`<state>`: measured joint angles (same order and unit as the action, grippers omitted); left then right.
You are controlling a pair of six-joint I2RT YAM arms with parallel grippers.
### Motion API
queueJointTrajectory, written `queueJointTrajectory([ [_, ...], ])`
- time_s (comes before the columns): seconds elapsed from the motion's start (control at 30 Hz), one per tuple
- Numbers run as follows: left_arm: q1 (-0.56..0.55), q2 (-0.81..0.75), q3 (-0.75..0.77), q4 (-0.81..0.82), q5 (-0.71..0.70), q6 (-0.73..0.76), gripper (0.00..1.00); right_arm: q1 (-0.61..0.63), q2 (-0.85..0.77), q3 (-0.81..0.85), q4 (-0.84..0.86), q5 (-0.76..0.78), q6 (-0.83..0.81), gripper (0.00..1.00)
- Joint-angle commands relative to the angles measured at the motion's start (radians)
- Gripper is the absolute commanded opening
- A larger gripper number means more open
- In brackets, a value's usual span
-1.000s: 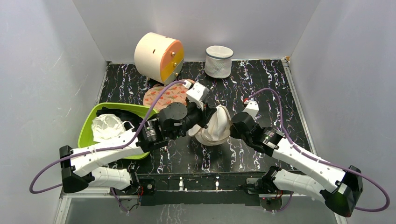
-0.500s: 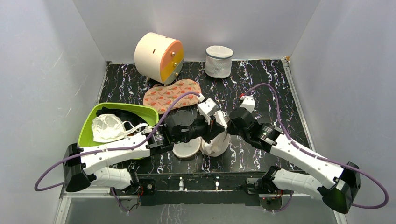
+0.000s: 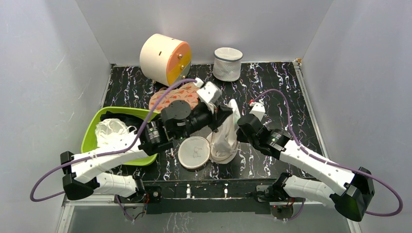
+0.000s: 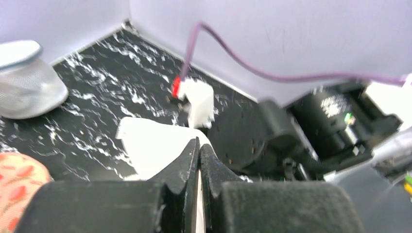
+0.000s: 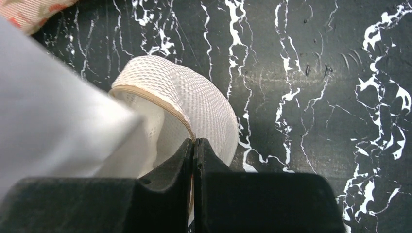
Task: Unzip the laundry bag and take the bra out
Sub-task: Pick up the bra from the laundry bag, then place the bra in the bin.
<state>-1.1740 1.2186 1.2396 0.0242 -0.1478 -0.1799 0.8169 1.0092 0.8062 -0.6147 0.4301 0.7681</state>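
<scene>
The cream mesh laundry bag (image 3: pixel 224 147) lies open mid-table, its flat face (image 3: pixel 194 152) with the black drawing flopped onto the table to its left. My left gripper (image 3: pixel 224 113) is shut on the white bra (image 3: pixel 228 127), a strip of soft fabric stretched up out of the bag. In the left wrist view the jaws (image 4: pixel 199 143) pinch this white fabric (image 4: pixel 150 143). My right gripper (image 3: pixel 238 130) is shut on the bag's tan zip trim (image 5: pixel 167 109). The right wrist view shows the gripper (image 5: pixel 194 141), the mesh dome (image 5: pixel 199 99) and blurred bra fabric (image 5: pixel 53 121).
A green basin (image 3: pixel 91 137) at the left holds a white garment (image 3: pixel 111 132) and a black garment (image 3: pixel 127 119). An orange patterned cloth (image 3: pixel 167 100) lies behind my left arm. A cream and orange drum (image 3: pixel 164 59) and a white cylindrical mesh bag (image 3: pixel 227 63) stand at the back.
My left gripper has risen and drawn back, pulling the white fabric up out of the bag. The bag's flat face has fallen open onto the table.
</scene>
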Motion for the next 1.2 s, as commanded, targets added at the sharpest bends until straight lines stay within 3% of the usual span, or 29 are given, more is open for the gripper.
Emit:
queueJointTrajectory([
  [0.0, 0.02, -0.008, 0.172, -0.04, -0.094, 0.04, 0.0, 0.0, -0.04, -0.034, -0.004, 0.044, 0.031, 0.0],
  [0.3, 0.085, 0.099, 0.434, -0.127, -0.145, 0.106, 0.0, 0.001, -0.065, -0.036, -0.035, 0.058, 0.037, 0.0],
  [0.57, 0.415, 0.249, 0.619, -0.279, -0.122, 0.015, 0.0, 0.001, -0.088, -0.035, -0.053, 0.062, 0.039, 0.0],
  [0.67, 0.486, 0.259, 0.616, -0.281, -0.22, 0.071, 0.0, 0.0, -0.094, -0.033, -0.057, 0.063, 0.039, 0.0],
  [0.77, 0.52, 0.24, 0.584, -0.265, -0.456, 0.16, 0.0, 0.001, -0.092, -0.027, -0.061, 0.063, 0.034, 0.0],
  [0.87, 0.592, 0.163, 0.487, -0.218, -0.589, 0.213, 0.0, 0.001, -0.088, -0.015, -0.069, 0.065, 0.028, 0.0],
  [1.17, 0.812, -0.054, 0.257, -0.337, -0.758, 0.24, 0.0, -0.001, -0.073, -0.01, -0.038, 0.038, 0.011, 0.0],
])
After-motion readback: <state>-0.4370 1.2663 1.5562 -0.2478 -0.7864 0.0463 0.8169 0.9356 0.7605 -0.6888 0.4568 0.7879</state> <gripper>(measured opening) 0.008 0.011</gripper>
